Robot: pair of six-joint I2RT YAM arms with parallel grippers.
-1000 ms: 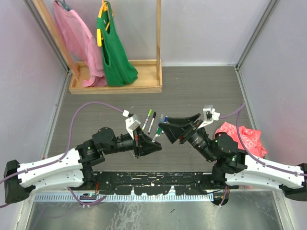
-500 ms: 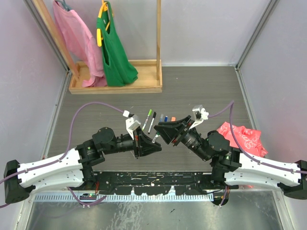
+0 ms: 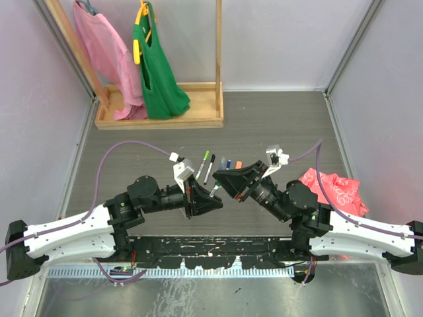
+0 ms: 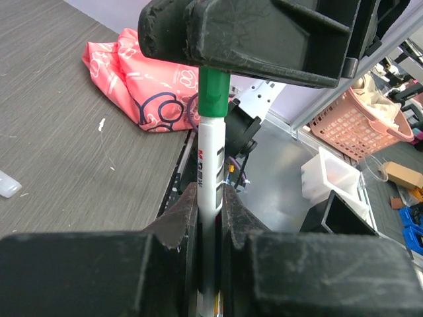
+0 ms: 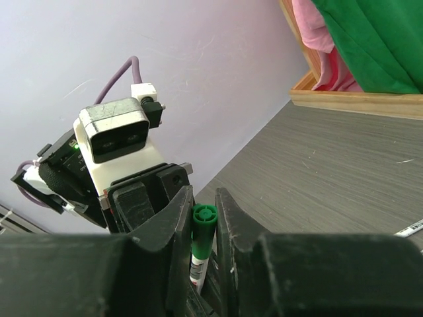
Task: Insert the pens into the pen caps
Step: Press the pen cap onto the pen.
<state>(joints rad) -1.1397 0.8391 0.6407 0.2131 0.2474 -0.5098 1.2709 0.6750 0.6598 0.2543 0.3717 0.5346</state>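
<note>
My left gripper point(image 3: 209, 197) is shut on the white barrel of a pen point(image 4: 210, 165), held off the table and pointing at the right arm. A green pen cap point(image 5: 203, 228) sits on the pen's far end. My right gripper point(image 3: 228, 183) meets it head-on, and its fingers point(image 5: 178, 211) press the green cap point(image 4: 214, 92) from both sides. Two more pens point(image 3: 205, 165) lie on the table behind the grippers. Beside them are small blue caps point(image 3: 225, 162) and an orange cap point(image 3: 238, 163).
A pink patterned cloth bundle point(image 3: 334, 188) lies at the right, by the right arm. A wooden rack point(image 3: 158, 112) at the back left holds a pink garment point(image 3: 106, 53) and a green one point(image 3: 157, 66). Pale walls close in the table.
My right gripper has moved left up to the left gripper, and its jaws have closed from wide apart onto the green cap. The left arm has not moved.
</note>
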